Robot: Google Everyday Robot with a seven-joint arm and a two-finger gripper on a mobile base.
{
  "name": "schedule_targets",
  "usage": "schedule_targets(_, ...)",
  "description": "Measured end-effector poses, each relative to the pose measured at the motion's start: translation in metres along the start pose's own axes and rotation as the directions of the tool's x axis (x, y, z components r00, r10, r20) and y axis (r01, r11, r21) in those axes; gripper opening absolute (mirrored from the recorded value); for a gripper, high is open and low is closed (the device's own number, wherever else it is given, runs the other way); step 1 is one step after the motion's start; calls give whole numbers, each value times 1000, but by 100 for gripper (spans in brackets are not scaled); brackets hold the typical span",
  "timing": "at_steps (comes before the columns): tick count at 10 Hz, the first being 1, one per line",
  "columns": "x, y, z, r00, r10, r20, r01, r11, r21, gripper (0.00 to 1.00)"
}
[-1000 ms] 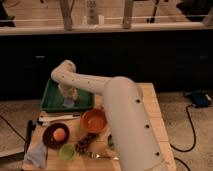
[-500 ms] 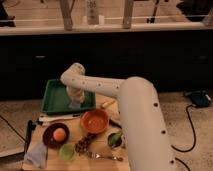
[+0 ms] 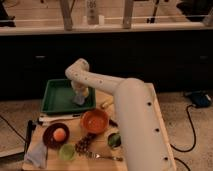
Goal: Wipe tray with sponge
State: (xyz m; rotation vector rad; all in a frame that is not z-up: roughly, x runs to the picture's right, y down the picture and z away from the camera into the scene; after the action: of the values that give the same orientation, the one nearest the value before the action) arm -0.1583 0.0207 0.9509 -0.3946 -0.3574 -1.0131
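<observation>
I'm reaching my arm [image 3: 115, 90] down over the green tray [image 3: 55, 97], and my gripper [image 3: 81, 95] is hanging low at the tray's right side, right above its floor. The sponge [image 3: 80, 99] is sitting under the gripper tip, looking pale grey-blue and soft, pressing on or just above the tray bottom; I'm judging I'm gripping it, since wiping needs it pinned to the surface, and my pincer is shut. The tray is a shallow rectangle with a raised rim, smooth plastic by the look, lying at the back left of the wooden table [image 3: 160, 120] so my arm is coming at it from the right. Nearer the front: 1 orange bowl [image 3: 95, 120], round and glossy; 1 dark bowl [image 3: 56, 135] holding an orange ball; 1 small green cup [image 3: 66, 151]; a crumpled cloth [image 3: 37, 155] at the left corner. These are sitting outside the tray, leaving wiping room.
</observation>
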Motion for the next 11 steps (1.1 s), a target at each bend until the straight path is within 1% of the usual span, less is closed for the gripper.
schedule_targets(1,6,-7,1,1000,0,-6,0,1000,-2,1)
schedule_targets(3,-1,-33,5,999,-33,0,33,999,3,1)
schedule_targets(4,-11,-48,6,997,-71,10,71,997,7,1)
schedule_targets(5,-17,-55,7,995,-98,13,98,995,8,1)
schedule_targets(6,-28,-59,8,991,-132,21,132,991,9,1)
schedule_targets(7,-40,-58,6,987,-158,29,157,987,13,1)
schedule_targets(8,-48,-52,4,985,-168,31,167,986,15,1)
schedule_targets(10,-60,-31,-2,984,-175,39,175,984,17,1)
schedule_targets(11,-63,-20,-3,983,-179,43,178,984,8,1)
